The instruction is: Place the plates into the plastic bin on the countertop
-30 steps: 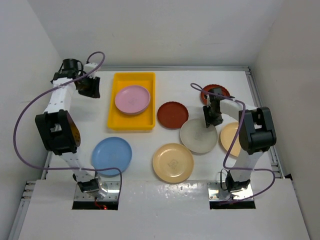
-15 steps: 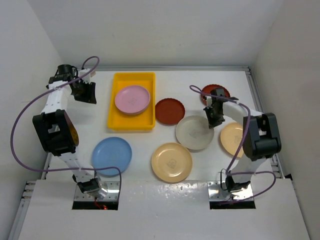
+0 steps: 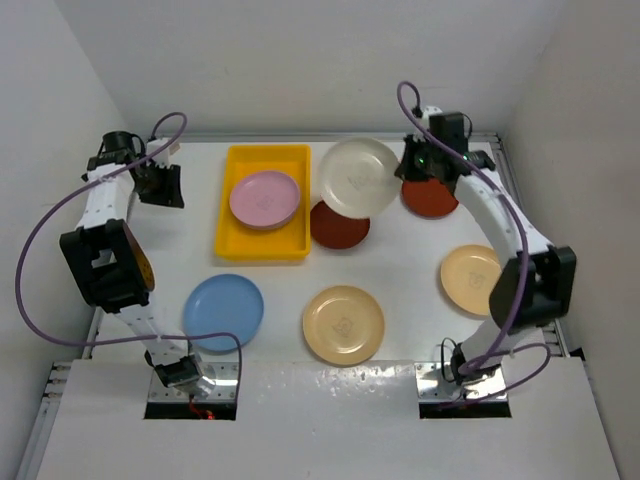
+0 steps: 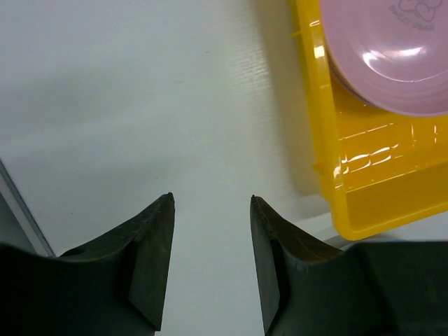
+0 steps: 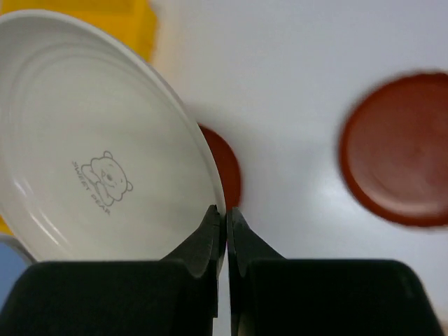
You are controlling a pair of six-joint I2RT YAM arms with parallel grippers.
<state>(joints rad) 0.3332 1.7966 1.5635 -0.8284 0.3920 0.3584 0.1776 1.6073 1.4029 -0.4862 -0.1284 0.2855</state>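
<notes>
My right gripper is shut on the rim of the cream-white plate and holds it in the air, tilted, just right of the yellow plastic bin. A pink plate lies in the bin. On the countertop lie two dark red plates, two tan-yellow plates and a blue plate. My left gripper is open and empty over bare table left of the bin.
White walls and metal rails close in the table at the back and both sides. The right arm stretches up the right side over the far dark red plate. Purple cables loop beside both arms.
My right gripper has lifted the cream-white plate off the table and carried it back and left towards the bin. My left gripper has drifted slightly further left.
</notes>
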